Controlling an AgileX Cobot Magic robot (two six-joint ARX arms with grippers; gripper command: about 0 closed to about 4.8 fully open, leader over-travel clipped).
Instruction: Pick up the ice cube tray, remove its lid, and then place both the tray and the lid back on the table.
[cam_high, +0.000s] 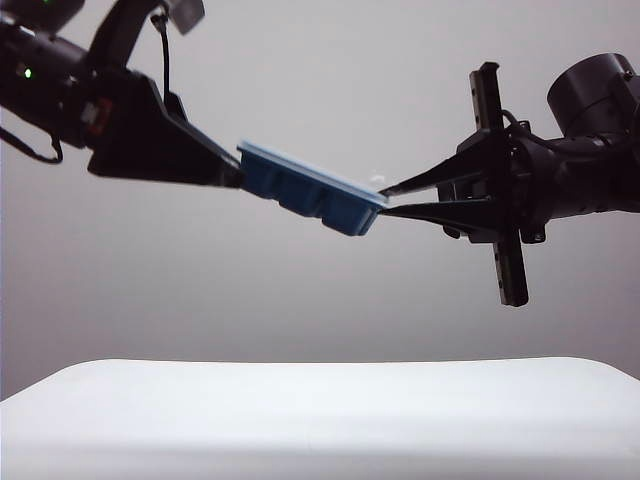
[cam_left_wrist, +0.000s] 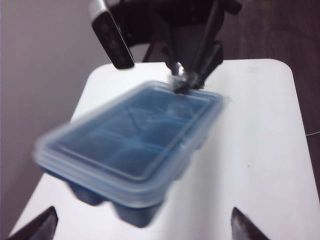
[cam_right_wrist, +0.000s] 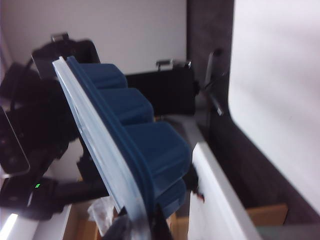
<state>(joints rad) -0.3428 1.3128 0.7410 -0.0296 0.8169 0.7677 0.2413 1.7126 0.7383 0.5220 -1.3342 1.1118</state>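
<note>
Ice cube tray (cam_high: 312, 196) held in mid-air well above the table (cam_high: 320, 415), tilted, with the lid (cam_left_wrist: 131, 147) on top, spanning between the 2 grippers. Right gripper (cam_high: 385, 199) is pinched on the tray's lower end, its 2 fingertips (cam_left_wrist: 182, 82) nipping the rim and lid edge. Left gripper (cam_high: 240, 178) sits at the tray's higher end with its jaws spread wide, the fingertips (cam_left_wrist: 37, 225) standing apart on either side of that end.
</note>
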